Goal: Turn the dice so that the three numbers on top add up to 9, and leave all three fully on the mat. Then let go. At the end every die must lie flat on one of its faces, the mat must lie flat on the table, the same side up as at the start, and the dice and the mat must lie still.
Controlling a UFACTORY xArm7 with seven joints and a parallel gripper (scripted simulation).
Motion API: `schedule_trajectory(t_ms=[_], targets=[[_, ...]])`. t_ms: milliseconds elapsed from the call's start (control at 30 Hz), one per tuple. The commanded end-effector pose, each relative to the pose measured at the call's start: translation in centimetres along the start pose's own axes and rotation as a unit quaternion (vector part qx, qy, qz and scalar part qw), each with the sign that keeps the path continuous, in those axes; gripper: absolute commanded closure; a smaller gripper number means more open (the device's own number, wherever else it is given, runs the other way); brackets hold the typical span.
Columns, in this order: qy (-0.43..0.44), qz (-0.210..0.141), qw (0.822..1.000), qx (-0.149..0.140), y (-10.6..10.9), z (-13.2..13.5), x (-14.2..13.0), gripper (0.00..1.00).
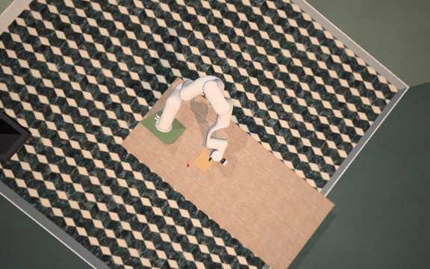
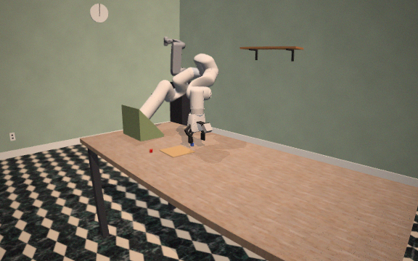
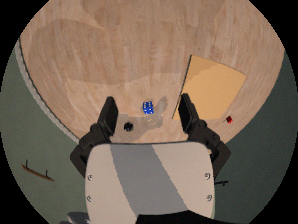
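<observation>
The blue die [image 3: 148, 107] [image 2: 191, 144] lies on the bare table beside the mat [image 3: 215, 90] [image 1: 202, 162] [image 2: 176, 151]; it shows several white pips, too small to read surely. The black die [image 3: 128, 126] lies near it, also off the mat, its pips unreadable. The red die [image 3: 229, 120] [image 1: 188, 165] [image 2: 151, 150] lies off the mat's other side, its number unreadable. My gripper [image 3: 147, 102] [image 2: 197, 141] is open and empty above the table, with the blue die between the fingers in the wrist view. In the top view the arm hides the blue and black dice.
The green wedge-shaped base [image 1: 174, 135] [image 2: 130, 123] carries the arm at one end of the table. The table's long edge [image 2: 194, 215] runs past the red die's side. A wall shelf [image 2: 271, 48] is far behind.
</observation>
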State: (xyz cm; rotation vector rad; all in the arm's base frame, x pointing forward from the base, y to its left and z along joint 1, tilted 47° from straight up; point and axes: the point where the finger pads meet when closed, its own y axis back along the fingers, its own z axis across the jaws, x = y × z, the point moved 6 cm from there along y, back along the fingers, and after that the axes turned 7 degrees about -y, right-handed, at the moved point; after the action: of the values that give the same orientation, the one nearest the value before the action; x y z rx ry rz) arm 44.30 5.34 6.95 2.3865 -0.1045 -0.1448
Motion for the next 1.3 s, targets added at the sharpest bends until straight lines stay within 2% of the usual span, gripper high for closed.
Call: schedule_trajectory(t_ms=[0,1067,1267], targets=[[0.0,0.002,1.0,0.0,0.2,0.0,0.1,0.0],[0.0,0.002,1.0,0.0,0.2,0.0,0.1,0.0],[0.0,0.002,1.0,0.0,0.2,-0.9,-1.3,0.0]])
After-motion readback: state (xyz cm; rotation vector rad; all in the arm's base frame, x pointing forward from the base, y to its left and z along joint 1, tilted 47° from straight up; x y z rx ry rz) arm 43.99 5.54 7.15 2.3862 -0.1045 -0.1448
